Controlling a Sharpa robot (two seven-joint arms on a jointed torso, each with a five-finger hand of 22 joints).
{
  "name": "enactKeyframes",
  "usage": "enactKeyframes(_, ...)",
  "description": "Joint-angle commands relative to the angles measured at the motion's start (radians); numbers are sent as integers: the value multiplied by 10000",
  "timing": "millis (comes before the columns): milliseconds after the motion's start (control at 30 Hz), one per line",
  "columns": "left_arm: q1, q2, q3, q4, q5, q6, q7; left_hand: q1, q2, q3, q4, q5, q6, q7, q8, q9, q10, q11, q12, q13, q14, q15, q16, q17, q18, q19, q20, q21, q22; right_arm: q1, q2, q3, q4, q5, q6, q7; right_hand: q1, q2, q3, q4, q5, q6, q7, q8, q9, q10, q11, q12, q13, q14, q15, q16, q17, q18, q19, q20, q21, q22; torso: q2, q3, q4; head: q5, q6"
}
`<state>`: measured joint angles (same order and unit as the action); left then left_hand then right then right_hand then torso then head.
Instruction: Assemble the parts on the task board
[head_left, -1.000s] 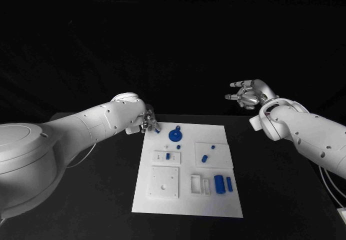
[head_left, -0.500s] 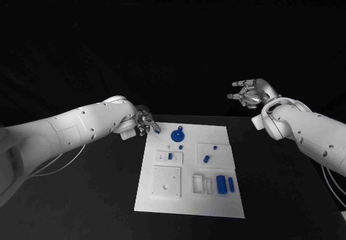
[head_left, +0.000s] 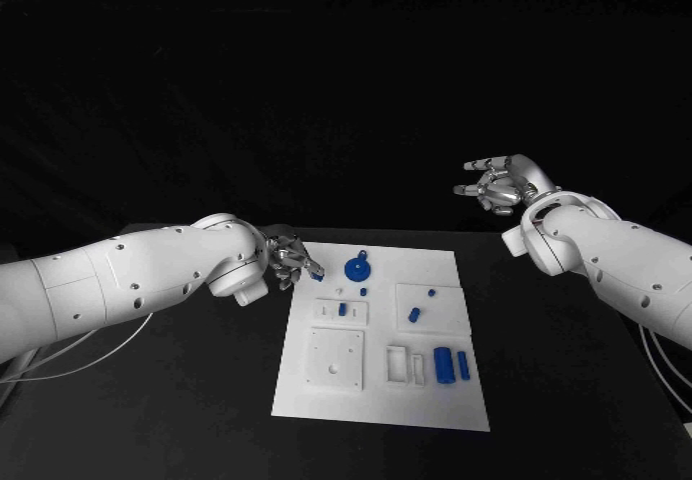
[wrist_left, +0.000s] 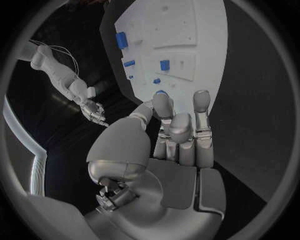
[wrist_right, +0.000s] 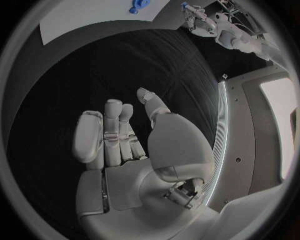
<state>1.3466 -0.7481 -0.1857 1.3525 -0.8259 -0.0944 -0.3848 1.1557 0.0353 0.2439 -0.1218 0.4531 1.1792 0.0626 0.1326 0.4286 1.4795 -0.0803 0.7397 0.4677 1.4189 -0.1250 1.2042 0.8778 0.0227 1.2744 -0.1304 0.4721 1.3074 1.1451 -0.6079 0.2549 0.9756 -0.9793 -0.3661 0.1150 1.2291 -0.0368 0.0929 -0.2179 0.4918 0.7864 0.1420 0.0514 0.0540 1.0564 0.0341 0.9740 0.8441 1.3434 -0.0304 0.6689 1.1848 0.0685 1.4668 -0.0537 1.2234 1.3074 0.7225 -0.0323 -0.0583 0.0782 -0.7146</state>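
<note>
White rectangular task board (head_left: 378, 400) sits frame centre w/ small blue plastic parts (head_left: 446, 366) on it, prob. light, stiff, slick, so pinch by the sides; left hand (head_left: 290, 259) at board's upper-left corner, fingers curled, grasp unclear; right hand (head_left: 495, 184) upper right, released, fingers spread.

Both arms: glossy white rounded shells with small dark screw holes dotted along them. Left arm (head_left: 130, 285) trails thin pale cables at 8 o'clock of the head view. Left hand (wrist_left: 165, 145) and right hand (wrist_right: 128, 150): silver-grey metal, segmented fingers, smooth rounded pads, exposed small mechanism at palm base.
</note>
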Motion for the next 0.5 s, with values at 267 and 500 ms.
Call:
enactKeyframes(267,-185,-244,-433,1073,-925,-2195,-318,-177,-77,263,-102,435,1225,-1070,38,4976,322,-222,120,-16,124,-5,-4,153,40,27,10,141,202,-80,-5,4,-4,-50,165,28,-111,-17,22,34,30,47,2,30,12,-34,-21,12,5,-51,-23,-30,-11,57,457,7,-18,1673,-91,37,70,-15,-168)
enactKeyframes(500,-583,-161,-541,1258,-1370,-2987,-400,-210,-81,317,-131,528,1284,-1077,11,5136,325,-197,155,-28,145,10,-15,147,91,32,47,187,202,-121,9,4,10,-50,171,30,-99,-14,18,44,86,44,3,31,12,-39,-21,10,6,-54,-23,-31,-13,59,454,8,-32,1670,-79,33,50,5,-210)
